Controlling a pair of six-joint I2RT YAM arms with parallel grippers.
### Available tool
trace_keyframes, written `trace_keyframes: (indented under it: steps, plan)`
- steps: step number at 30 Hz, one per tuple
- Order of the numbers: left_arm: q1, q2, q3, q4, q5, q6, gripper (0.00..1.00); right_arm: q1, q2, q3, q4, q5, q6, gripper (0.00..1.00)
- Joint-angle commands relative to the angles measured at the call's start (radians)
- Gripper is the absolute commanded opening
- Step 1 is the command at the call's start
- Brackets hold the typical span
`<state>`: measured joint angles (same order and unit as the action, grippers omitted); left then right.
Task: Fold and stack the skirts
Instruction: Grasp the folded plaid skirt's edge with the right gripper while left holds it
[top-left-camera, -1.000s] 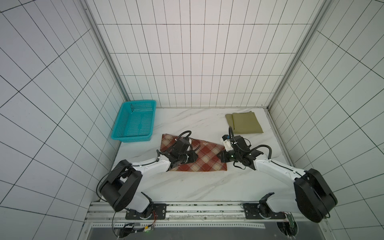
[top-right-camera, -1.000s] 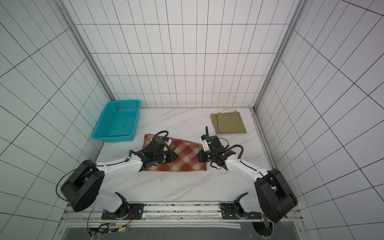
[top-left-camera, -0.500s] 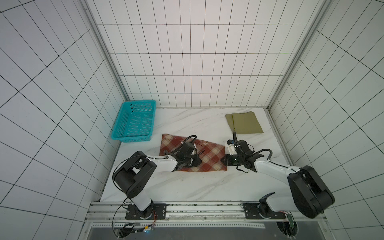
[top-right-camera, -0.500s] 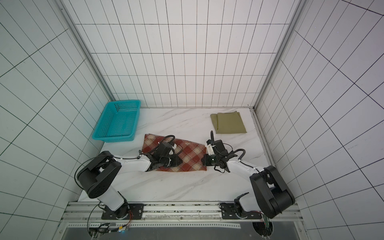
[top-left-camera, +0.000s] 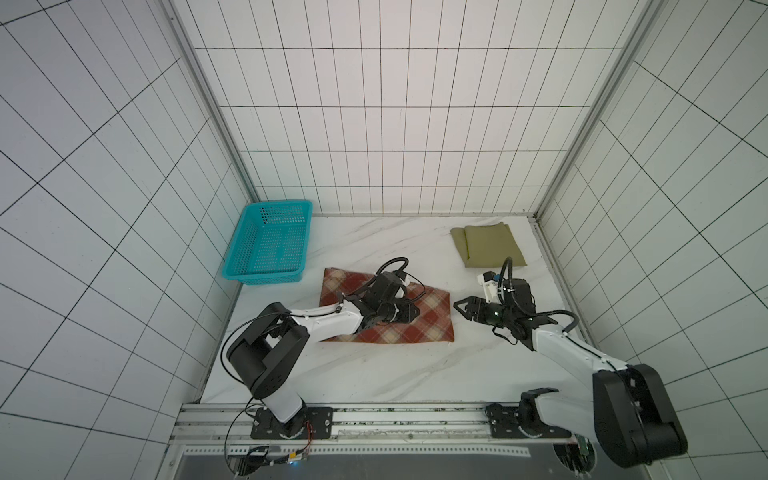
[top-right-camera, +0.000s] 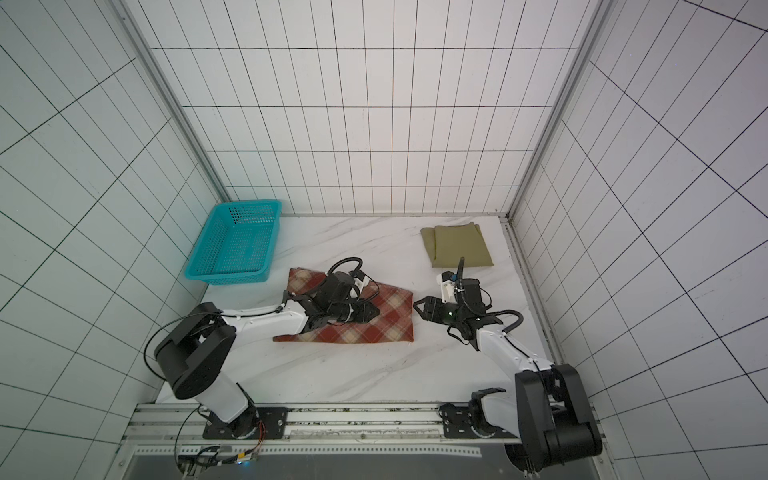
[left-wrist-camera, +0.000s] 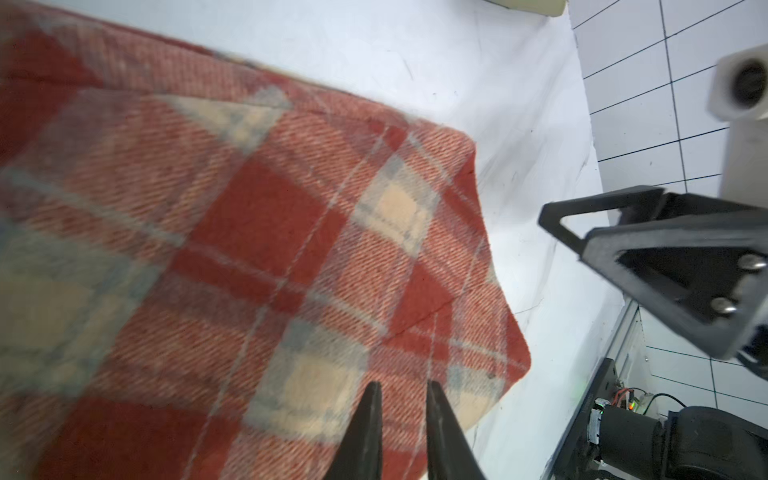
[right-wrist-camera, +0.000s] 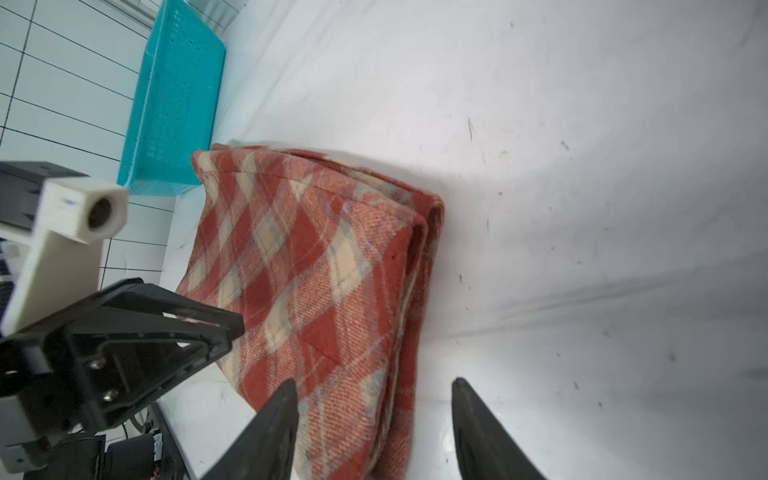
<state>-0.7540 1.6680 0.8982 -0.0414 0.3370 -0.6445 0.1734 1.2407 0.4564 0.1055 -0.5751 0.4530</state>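
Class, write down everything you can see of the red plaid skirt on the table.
The plaid skirt is thick woven cloth, red with cream squares and greyish lines. It lies folded flat near the middle of the white table; stacked layers show along the edge facing the open right gripper, which stands just clear of it. The left gripper is over its top; contact is unclear.

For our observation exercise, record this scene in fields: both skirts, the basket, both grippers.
plaid skirt: folded, mid-table, under the left arm
khaki skirt: folded, far right corner, untouched
basket: teal, far left of table
left gripper: over plaid skirt, jaws slightly apart
right gripper: open, at plaid skirt's right edge, holding nothing
stacking: not yet done
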Motion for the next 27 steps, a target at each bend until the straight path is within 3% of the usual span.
trace_keyframes:
  steps: [1,11,27]
  plan:
    - [-0.008,0.069,0.049,-0.018,0.030,0.038,0.21,-0.012,0.046,-0.058,0.087,-0.094,0.010,0.59]
    - [-0.017,0.243,0.126,-0.006,0.053,0.018,0.20,-0.014,0.150,-0.123,0.208,-0.144,0.035,0.61]
    - [-0.016,0.279,0.132,-0.043,0.032,0.013,0.18,-0.002,0.382,-0.157,0.500,-0.254,0.145,0.61]
